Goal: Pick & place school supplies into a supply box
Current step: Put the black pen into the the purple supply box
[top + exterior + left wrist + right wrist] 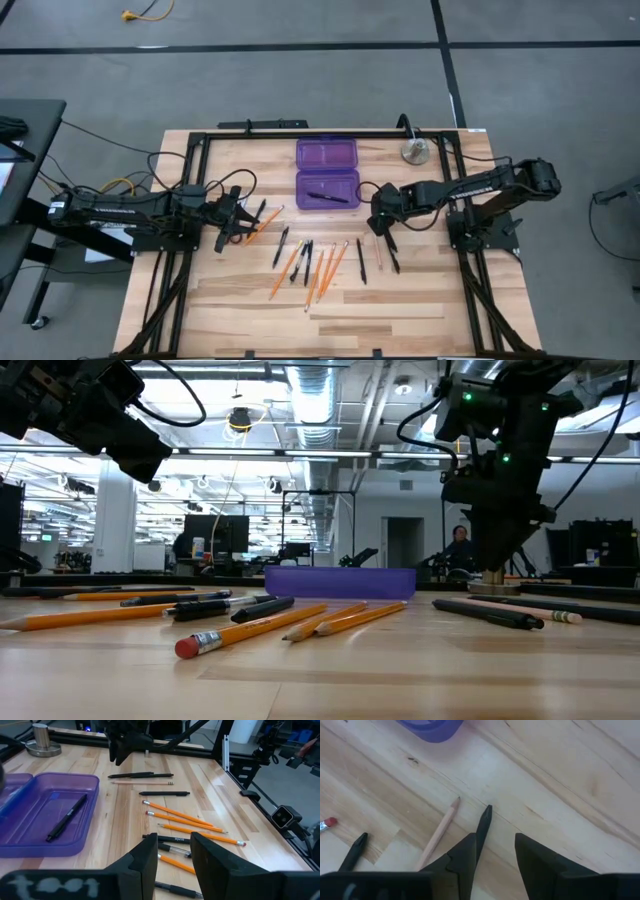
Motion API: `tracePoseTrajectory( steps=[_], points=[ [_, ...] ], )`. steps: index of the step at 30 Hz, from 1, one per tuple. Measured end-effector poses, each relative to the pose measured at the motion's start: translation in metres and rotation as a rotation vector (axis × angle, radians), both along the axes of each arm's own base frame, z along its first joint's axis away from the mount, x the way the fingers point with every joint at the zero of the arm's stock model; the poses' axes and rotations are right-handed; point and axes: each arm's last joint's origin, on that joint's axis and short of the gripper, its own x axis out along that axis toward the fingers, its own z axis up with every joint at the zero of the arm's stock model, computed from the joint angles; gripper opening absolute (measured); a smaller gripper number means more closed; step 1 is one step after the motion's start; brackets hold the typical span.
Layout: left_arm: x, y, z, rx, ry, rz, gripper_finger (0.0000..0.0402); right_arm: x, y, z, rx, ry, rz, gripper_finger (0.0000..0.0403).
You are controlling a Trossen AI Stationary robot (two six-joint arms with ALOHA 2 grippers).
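- The supply box (327,172), translucent purple, lies open in two halves on the wooden surface (400,300); one black pen (328,197) rests inside.
- Orange pencils (322,272) and black pens (303,260) lie scattered just in front of the box.
- Right claw (383,229), fingers apart, hangs beside the box over a pale pencil (439,832), holding nothing.
- Left claw (236,222), fingers apart and empty, waits on the box's other side.

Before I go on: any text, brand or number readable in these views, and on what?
Nothing can be read with confidence.
Black pen in the purple case: pale print on the barrel, too small to read.
Black pen in front of the left end effector: light marking on the barrel, too small to read.
Left wrist housing: blurred white marks, not legible.
Orange pencils: no print visible.
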Motion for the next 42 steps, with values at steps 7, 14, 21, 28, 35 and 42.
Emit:
tracePoseTrajectory(
  steps=[7, 14, 21, 28, 35, 42],
  points=[
    [0.000, 0.000, 0.000, 0.000, 0.000, 0.000, 0.0105, -0.004, 0.000, -0.009, 0.000, -0.005, 0.000, 0.0130],
    [0.000, 0.000, 0.000, 0.000, 0.000, 0.000, 0.0105, -0.004, 0.000, -0.016, 0.002, -0.047, 0.001, 0.0129],
    [0.000, 0.000, 0.000, 0.000, 0.000, 0.000, 0.0105, -0.005, 0.001, -0.018, 0.007, -0.051, 0.003, 0.0135],
    [0.000, 0.000, 0.000, 0.000, 0.000, 0.000, 0.0105, -0.005, 0.001, -0.018, 0.005, -0.050, 0.008, 0.0139],
    [0.000, 0.000, 0.000, 0.000, 0.001, 0.000, 0.0105, -0.004, 0.001, -0.018, 0.005, -0.054, 0.012, 0.0138],
    [0.000, 0.000, 0.000, 0.000, 0.001, 0.000, 0.0105, -0.003, 0.001, -0.017, 0.005, -0.064, 0.012, 0.0137]
  ],
)
